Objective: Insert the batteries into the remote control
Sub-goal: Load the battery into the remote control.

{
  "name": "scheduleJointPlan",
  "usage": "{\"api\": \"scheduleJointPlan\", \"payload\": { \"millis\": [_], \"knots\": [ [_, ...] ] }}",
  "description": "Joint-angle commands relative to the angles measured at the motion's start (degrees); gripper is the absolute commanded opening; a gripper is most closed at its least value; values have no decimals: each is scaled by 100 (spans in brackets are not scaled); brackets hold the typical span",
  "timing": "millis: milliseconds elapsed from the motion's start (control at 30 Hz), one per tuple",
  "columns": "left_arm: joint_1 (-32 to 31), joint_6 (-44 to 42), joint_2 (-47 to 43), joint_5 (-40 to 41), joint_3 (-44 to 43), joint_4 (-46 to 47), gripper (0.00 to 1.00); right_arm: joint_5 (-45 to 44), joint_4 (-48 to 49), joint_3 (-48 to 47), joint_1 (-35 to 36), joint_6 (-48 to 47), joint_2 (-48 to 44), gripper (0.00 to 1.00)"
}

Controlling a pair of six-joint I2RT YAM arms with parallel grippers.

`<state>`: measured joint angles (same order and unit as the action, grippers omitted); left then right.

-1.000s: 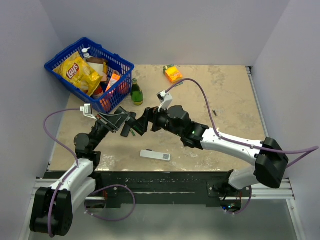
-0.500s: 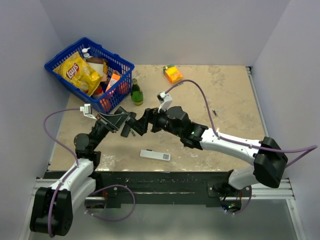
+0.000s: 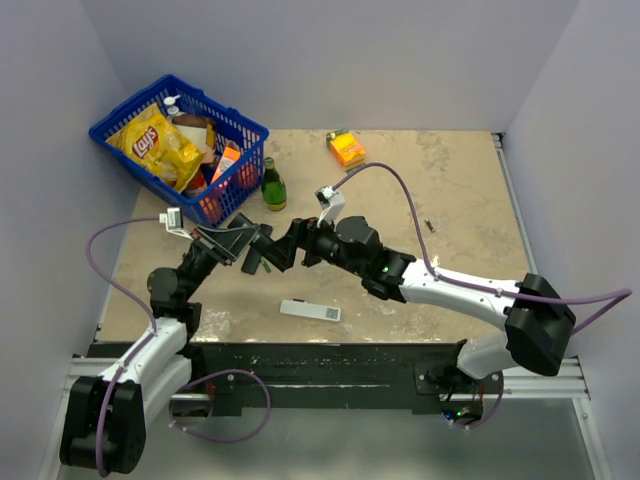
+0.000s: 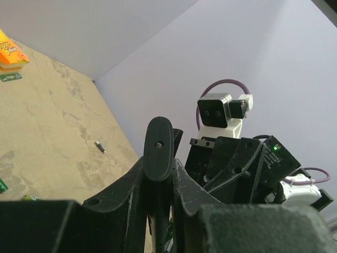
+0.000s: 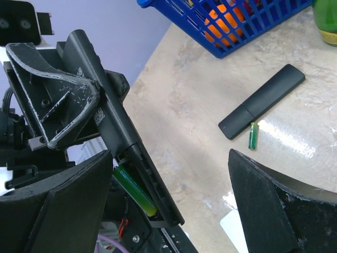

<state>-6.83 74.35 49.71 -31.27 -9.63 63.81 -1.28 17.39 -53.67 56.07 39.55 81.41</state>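
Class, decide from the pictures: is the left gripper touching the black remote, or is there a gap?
Touching. The left wrist view shows the left gripper clamped on the remote from both sides, with the remote's end sticking up between them.

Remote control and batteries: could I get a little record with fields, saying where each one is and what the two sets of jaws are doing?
remote control: held up off the table, tilted, battery slot open
battery in slot: one green battery lying inside
loose battery: on the table beside a black bar
left jaws: shut on the remote control
right jaws: open, empty, close to the remote control
white remote: flat on the table
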Motion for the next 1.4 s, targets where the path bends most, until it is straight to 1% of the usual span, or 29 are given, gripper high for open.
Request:
{"api": "scheduleJointPlan", "payload": {
  "millis": [0, 433, 633, 767, 933, 1100, 1233, 1367],
  "knots": [
    [6, 405, -181, 147, -127, 641, 0, -57, 45, 190, -9, -114, 42, 91],
    [6, 414, -155, 112, -13, 448, 0, -92, 2, -178, -123, -281, 51, 91],
    [6, 396, -94, 77, -4, 369, 0, -4, -51, -424, -202, -562, 42, 92],
    [6, 361, 20, 68, -21, 351, 0, 57, -121, -600, -202, -790, 68, 95],
    [6, 352, 144, -11, -39, 395, 0, 110, -279, -750, -220, -1010, 16, 96],
    [6, 300, 205, -90, -118, 378, 0, 644, -359, -540, -290, -1441, -370, 96],
    [6, 308, 267, -134, -162, 421, 0, 1067, -368, -119, -334, -1792, -652, 95],
    [6, 352, 276, -169, -197, 492, 0, 1498, -236, 286, -597, -1819, -898, 94]
  ]
}}
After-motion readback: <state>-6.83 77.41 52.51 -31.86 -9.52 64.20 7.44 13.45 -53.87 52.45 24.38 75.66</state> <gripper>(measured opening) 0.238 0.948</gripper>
